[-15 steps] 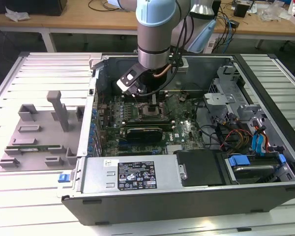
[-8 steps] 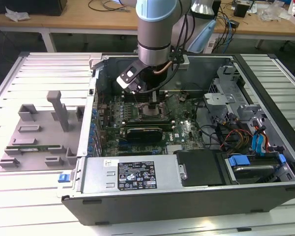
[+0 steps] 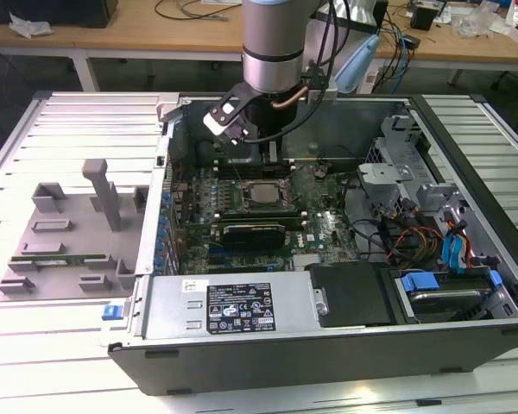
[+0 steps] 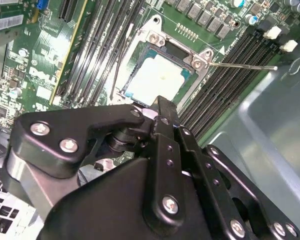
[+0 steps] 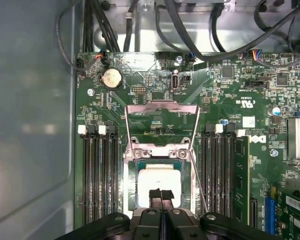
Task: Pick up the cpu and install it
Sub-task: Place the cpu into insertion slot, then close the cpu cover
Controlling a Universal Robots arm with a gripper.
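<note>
The cpu (image 5: 159, 182) is a pale silvery square lying flat in the open socket frame (image 5: 131, 165) on the green motherboard (image 5: 230, 95); it also shows in the second wrist view as the cpu (image 4: 157, 75) and in the exterior view as the cpu (image 3: 263, 192). My gripper (image 5: 161, 196) hangs just over the cpu's near edge. Its two black fingertips (image 5: 155, 195) are pressed together with nothing between them. In the second wrist view the gripper (image 4: 160, 104) points down at the chip's edge. I cannot tell whether the tips touch the cpu.
The socket's metal load plate (image 5: 162, 116) is flipped back and its thin latch lever (image 4: 242, 65) sticks out sideways. Black memory slots (image 5: 97, 175) flank the socket. Cables (image 5: 215, 45) cross the case's far end. The case wall (image 5: 35, 110) rises close beside the board. A grey fixture (image 3: 69, 233) lies outside the case.
</note>
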